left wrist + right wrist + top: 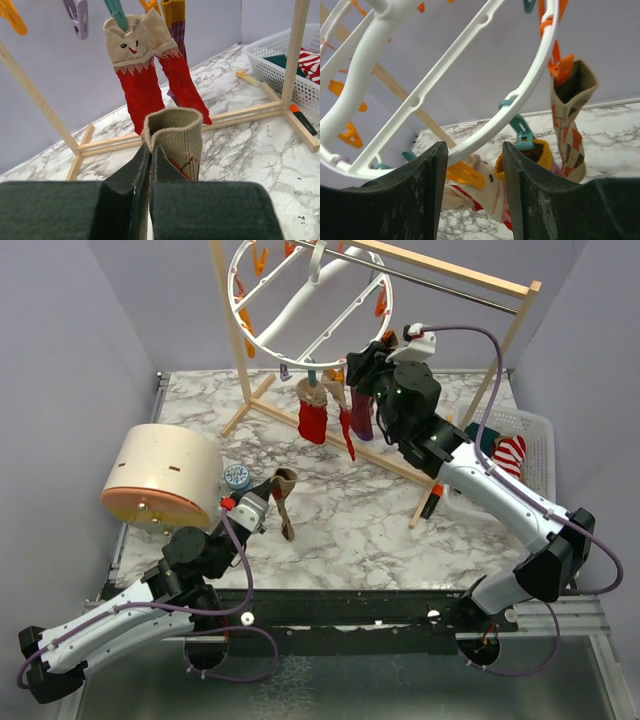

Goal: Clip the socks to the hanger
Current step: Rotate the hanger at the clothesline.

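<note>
The white ring hanger hangs from the wooden rack. Two red socks with tan cuffs and a purple sock hang from its clips. My left gripper is shut on the cuff of a brown patterned sock, held above the table below the hanging red socks. My right gripper is open and empty, just under the ring's rim. Beside it, another brown patterned sock hangs from an orange clip. The purple, yellow-cuffed sock hangs from a teal clip.
The wooden rack frame stands across the back, with its feet on the marble table. A white basket at the right holds a red-white striped sock and a dark teal one. A cream round container lies at the left. An orange marker lies by the rack foot.
</note>
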